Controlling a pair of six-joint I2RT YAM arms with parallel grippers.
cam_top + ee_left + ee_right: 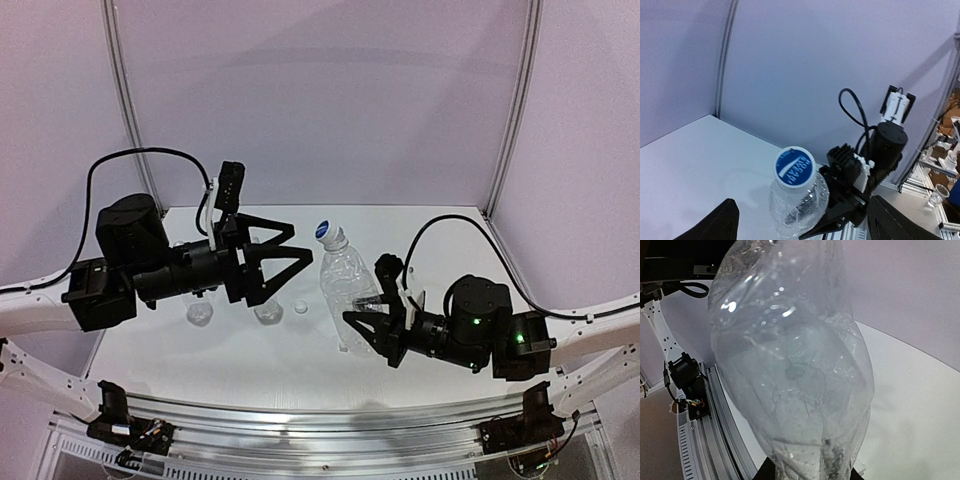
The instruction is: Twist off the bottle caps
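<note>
A clear crinkled bottle [347,285] stands tilted over the table's middle, and my right gripper [366,322] is shut on its lower body. Its bottle cap [324,231], white with a blue top, sits on the neck. My left gripper [301,247] is open just left of the cap, which its fingers do not touch. From the left wrist, the cap [794,166] and bottle [796,206] lie ahead between the spread fingers [720,222]. The bottle [790,365] fills the right wrist view, hiding most of my right gripper [810,475].
Two more clear bottles [200,313] [268,312] rest on the white table [250,360], partly under my left arm. A small loose cap [301,308] lies beside them. Pale lavender walls close the back and sides. A metal rail [330,415] runs along the near edge.
</note>
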